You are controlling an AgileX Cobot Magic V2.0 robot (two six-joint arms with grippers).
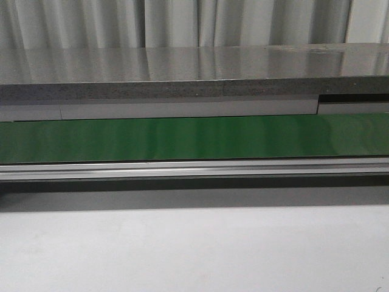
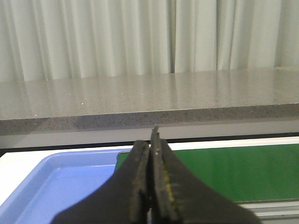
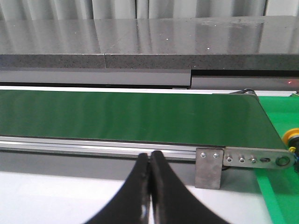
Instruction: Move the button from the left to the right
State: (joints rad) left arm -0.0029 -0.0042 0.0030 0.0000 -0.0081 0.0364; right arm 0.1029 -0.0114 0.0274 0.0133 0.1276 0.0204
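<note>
Green belt bare, both grippers pressed together; spread before reaching, button glimpsed at three o'clock.

soft even light; glare on counter; sharp

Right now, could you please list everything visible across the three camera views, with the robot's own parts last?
Conveyor belt: one, green, running left to right across the middle of the front view, nothing on it.
Belt rail: one, silver metal, along the belt's near edge.
Counter: one, grey speckled stone, behind the belt.
Curtain: one, white, pleated, behind the counter.
Table: one, white, in front of the belt.
Tray: one, blue, at the belt's left end.
Button: one, yellow head only partly in frame, past the belt's right end.
Left end effector: one, black, shut, holding nothing.
Right end effector: one, black, shut, holding nothing.
</note>
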